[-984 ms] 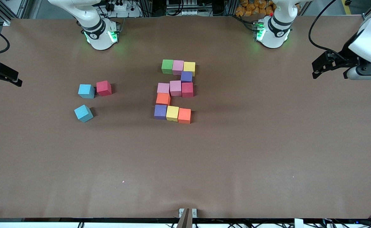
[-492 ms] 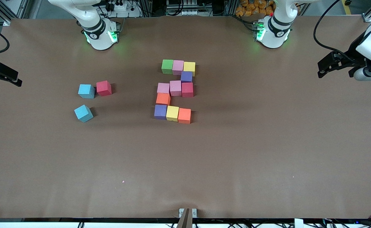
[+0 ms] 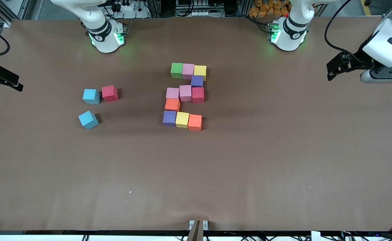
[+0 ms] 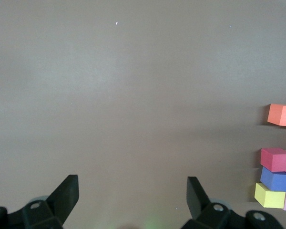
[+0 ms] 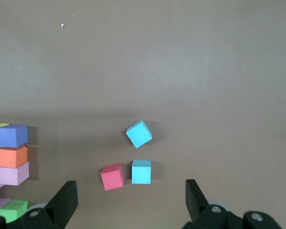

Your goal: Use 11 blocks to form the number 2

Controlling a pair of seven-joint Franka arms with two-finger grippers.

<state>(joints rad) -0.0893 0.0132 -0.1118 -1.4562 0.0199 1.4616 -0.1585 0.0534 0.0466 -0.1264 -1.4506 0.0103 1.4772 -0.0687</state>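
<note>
The blocks form the number 2 mid-table. Its row nearest the arms' bases is green, pink, yellow, with a purple cube below. Then come pink, pink, red, an orange cube, and a front row of purple, yellow, orange. My left gripper hangs open and empty over the left arm's end of the table, seeing bare table and the number's edge cubes. My right gripper waits open and empty over the right arm's end.
Three loose cubes lie toward the right arm's end: a red cube beside a light blue cube, and another light blue cube nearer the front camera. The right wrist view shows them too. A small bracket sits at the table's front edge.
The left arm's hand swung a little toward its end of the table and came back. The blocks and the right arm have not moved.
</note>
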